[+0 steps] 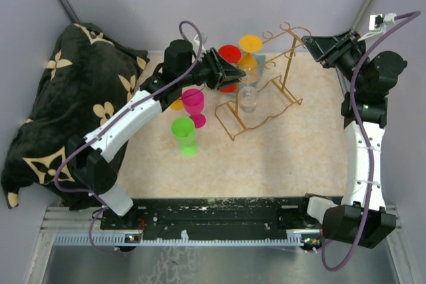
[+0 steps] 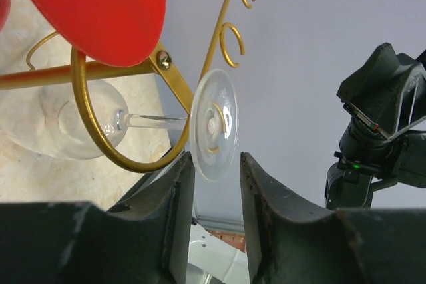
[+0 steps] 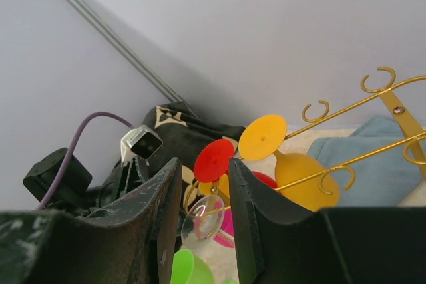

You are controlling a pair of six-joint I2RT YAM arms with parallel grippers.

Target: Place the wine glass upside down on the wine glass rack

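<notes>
A clear wine glass (image 1: pixel 248 100) hangs upside down on the gold wire wine glass rack (image 1: pixel 266 108). In the left wrist view its stem lies in a rail loop of the rack (image 2: pixel 133 161), with the round foot of the glass (image 2: pixel 214 123) resting on the rail. My left gripper (image 2: pixel 216 164) is open; the foot's lower edge sits between the fingertips and touches neither of them. My right gripper (image 1: pixel 311 44) hovers at the rack's far right end, open and holding nothing. From there the glass's foot (image 3: pixel 214 221) shows between its fingers, farther off.
A red glass (image 1: pixel 229 54) and an orange glass (image 1: pixel 251 44) hang on the same rack. A pink glass (image 1: pixel 193 101) and a green glass (image 1: pixel 184 134) stand on the table left of it. A black patterned cloth (image 1: pixel 60 111) is heaped at the left. A blue cloth (image 3: pixel 373 157) lies behind the rack.
</notes>
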